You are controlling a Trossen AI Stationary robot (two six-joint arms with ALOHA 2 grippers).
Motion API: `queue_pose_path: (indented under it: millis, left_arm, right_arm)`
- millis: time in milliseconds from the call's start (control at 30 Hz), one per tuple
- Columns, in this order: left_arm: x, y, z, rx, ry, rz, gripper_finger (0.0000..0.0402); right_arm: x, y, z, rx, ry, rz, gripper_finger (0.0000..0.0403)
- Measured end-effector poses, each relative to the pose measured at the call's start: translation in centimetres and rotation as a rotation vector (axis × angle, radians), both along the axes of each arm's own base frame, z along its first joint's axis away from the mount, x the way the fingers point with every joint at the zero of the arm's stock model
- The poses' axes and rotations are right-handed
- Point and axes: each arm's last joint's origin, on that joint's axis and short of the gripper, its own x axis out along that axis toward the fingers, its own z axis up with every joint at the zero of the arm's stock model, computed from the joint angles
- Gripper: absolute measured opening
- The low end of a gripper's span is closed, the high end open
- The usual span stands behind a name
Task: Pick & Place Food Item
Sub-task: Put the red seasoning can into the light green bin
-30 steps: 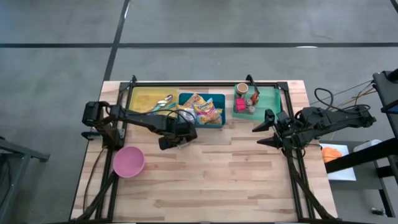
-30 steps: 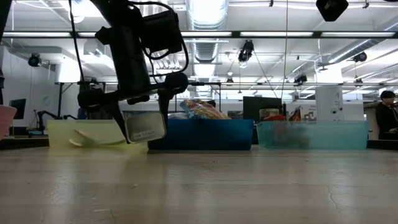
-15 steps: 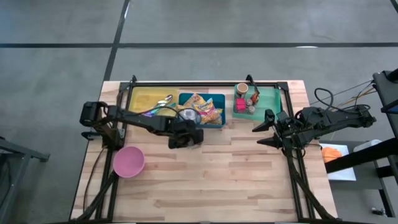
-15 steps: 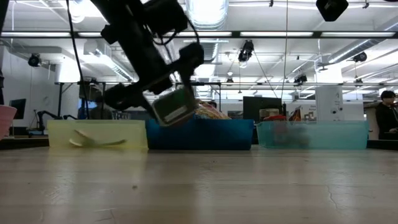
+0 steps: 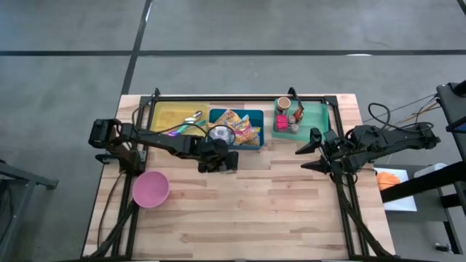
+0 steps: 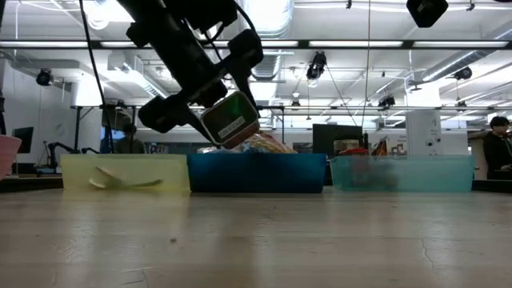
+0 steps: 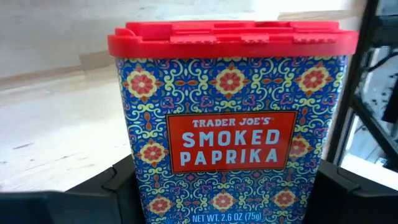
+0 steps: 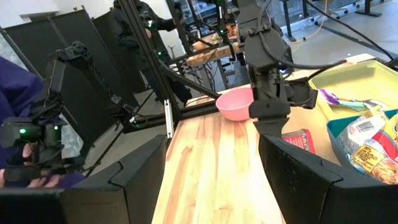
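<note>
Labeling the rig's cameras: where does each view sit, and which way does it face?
High: overhead, looking straight down on the table; both arms show.
Low: table height, looking across at the bins; left arm shows.
Left wrist: on the left arm, filled by the paprika tin in the left hand.
Right wrist: on the right arm, looking across the table at the left arm; right hand open.
Shared: the high, low and right wrist views all show the blue bin.

- High view: overhead, straight down on the whole table (image 5: 240, 196) and both arms.
- Low view: at tabletop level, facing level across to the bins (image 6: 256, 172) and the room behind.
- Left wrist view: very close on a tin (image 7: 230, 121) filling the frame.
- Right wrist view: looks along the table toward the left arm (image 8: 268, 81).
- Shared: the pink bowl (image 5: 151, 189) appears in high, low and right wrist views.
</note>
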Motion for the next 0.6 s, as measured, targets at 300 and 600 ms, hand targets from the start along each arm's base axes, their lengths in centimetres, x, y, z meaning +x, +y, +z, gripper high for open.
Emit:
queue_pose_path:
  millis: [300, 600]
  left_arm:
    - [0.4, -1.6, 0.6, 0.007, -0.071, -0.063, 0.0288]
    - [0.5, -2.5, 0.8, 0.028, -0.111, -0.116, 0.0288]
  right_arm:
    - [0.0, 0.0, 0.0, 0.000, 0.000, 0.001, 0.0253]
    - [0.0, 0.0, 0.0, 0.000, 0.001, 0.001, 0.0253]
